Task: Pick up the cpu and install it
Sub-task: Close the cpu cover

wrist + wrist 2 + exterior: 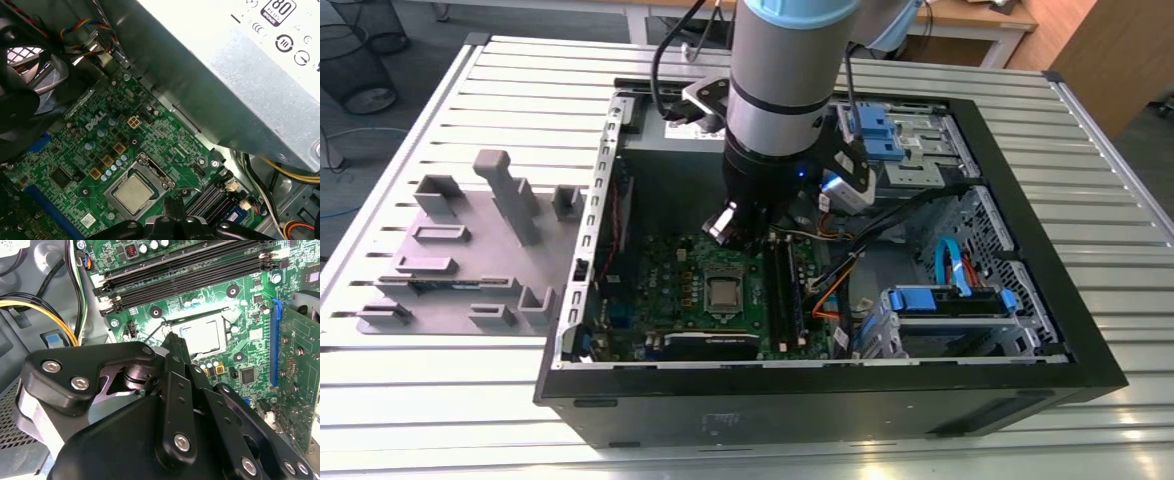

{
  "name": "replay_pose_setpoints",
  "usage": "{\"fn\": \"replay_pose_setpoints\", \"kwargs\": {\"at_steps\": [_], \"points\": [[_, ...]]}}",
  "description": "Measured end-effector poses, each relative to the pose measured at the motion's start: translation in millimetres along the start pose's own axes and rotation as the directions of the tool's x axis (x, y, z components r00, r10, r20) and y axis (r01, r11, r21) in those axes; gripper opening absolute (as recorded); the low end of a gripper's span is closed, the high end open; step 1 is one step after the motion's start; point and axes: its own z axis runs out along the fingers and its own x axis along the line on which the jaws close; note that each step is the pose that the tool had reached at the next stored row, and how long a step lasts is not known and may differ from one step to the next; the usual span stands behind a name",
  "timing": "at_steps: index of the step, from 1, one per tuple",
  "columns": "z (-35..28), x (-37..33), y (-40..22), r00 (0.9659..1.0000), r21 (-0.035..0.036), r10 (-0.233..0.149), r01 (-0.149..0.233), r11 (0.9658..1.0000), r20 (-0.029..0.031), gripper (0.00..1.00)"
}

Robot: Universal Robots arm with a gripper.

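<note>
While I hang inside the open black computer case (1067,340), my black hand (172,342) hovers just above the green motherboard (75,150), its fingertips together and holding nothing. Lower centre of the first wrist view, the small square silver-topped cpu (134,192) lies flat in its socket, close beside the fingertips. Grey plastic fixture blocks (467,250) stand on the ribbed metal surface (440,400) at the exterior view's left.

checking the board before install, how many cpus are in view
1: the cpu sits in the socket on the green motherboard, just ahead of the gripper. None seen elsewhere.
</note>
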Motion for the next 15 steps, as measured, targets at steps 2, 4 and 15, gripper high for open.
{"fn": "replay_pose_setpoints", "kwargs": {"at_steps": [2,4,15], "points": [[1.0,0.0,0.0,1.0000,-0.0001,-0.002,0.002,1.0000,0.0002,0.10],[1.0,0.0,0.0,1.0000,-0.0001,-0.002,0.002,1.0000,0.0002,0.10],[1.1,3.9,-1.3,1.0000,-0.0001,-0.002,0.002,1.0000,0.0003,0.10]]}}
